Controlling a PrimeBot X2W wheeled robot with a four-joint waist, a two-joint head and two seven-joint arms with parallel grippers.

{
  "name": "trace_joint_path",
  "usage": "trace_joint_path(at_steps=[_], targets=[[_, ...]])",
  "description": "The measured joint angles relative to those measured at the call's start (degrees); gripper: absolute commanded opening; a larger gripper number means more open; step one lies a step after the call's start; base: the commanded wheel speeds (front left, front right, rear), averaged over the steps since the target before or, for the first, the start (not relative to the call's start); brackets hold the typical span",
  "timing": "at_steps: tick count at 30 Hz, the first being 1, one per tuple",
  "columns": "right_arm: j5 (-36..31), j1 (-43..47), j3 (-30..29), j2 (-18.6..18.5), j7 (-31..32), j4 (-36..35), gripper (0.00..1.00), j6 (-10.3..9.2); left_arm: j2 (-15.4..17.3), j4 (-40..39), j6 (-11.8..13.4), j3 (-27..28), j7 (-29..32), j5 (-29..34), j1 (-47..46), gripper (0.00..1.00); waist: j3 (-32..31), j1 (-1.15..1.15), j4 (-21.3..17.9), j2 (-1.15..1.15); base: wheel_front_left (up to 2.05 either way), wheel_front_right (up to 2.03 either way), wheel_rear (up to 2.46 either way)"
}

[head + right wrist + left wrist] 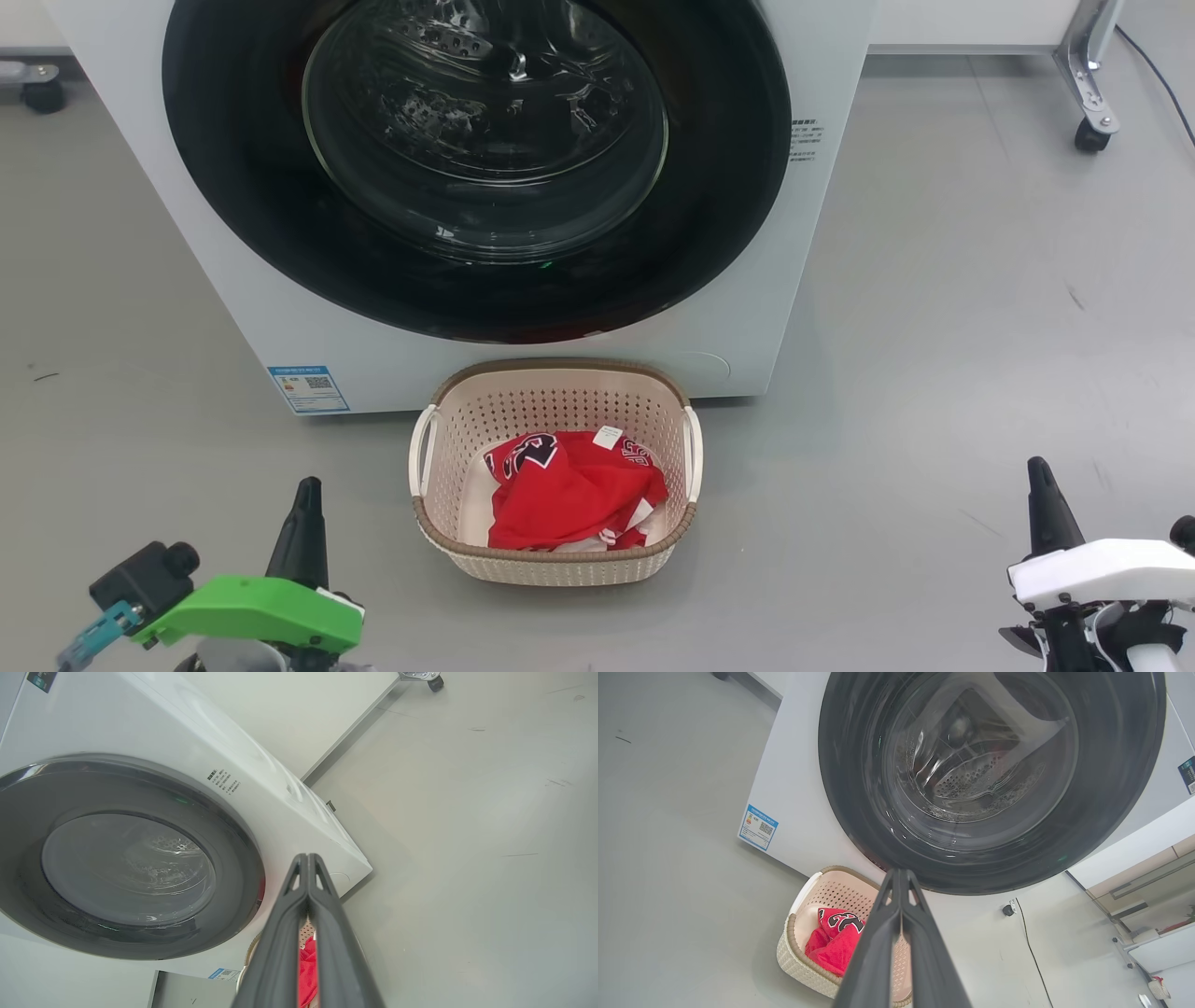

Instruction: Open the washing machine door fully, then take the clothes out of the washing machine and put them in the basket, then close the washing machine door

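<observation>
The clothes (569,490) lie in the basket (560,366) on the floor, just before the washing machine door (243,187), which looks closed. The basket is ahead between the left claw (306,495), which is nearer, and the right claw (1038,471). Both are pressed together and empty.

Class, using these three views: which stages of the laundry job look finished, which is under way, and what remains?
Done: the clothes lie in the basket, and the washing machine door looks shut against the washing machine. In hand: nothing; the left gripper and right gripper are shut and empty, short of the basket. Left: apparently nothing.
</observation>
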Motion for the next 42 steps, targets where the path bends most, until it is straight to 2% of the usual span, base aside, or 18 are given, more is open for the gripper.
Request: trace_joint_path(at_steps=[42], targets=[[26.02, -5.23, -6.99, 4.27, 7.47, 5.61, 0.0, 4.94, 1.83, 3.77, -6.33, 8.13, 6.27, -32.94, -0.48, 0.0, -1.97, 0.0, -1.89, 0.0, 0.0, 0.0, 0.0]])
